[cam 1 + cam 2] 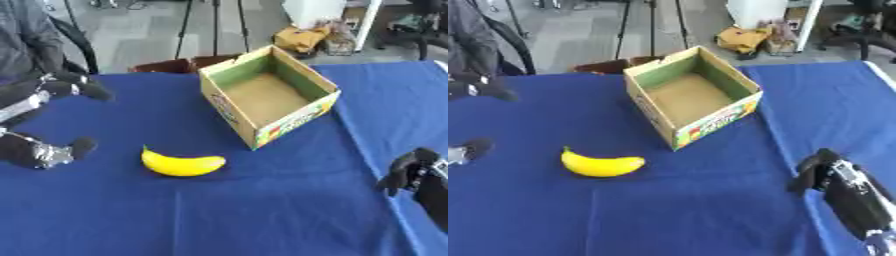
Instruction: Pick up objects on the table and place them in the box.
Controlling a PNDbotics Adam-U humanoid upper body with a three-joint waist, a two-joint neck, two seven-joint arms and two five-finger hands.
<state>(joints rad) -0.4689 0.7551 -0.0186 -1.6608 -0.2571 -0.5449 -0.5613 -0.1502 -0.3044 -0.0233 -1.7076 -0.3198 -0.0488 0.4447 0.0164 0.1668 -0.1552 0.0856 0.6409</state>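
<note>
A yellow banana lies on the blue surface, near the empty cardboard box. It is judged light, soft, easily bruised, best grasped mid-body. Left hand fingers spread, right hand curled, both empty.

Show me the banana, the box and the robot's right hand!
banana (pixel 182 164), left eye view, middle of its yellow body.
cardboard box (pixel 229 107), left eye view, outer front wall.
right hand (pixel 815 172), right eye view, black fingers.
</note>
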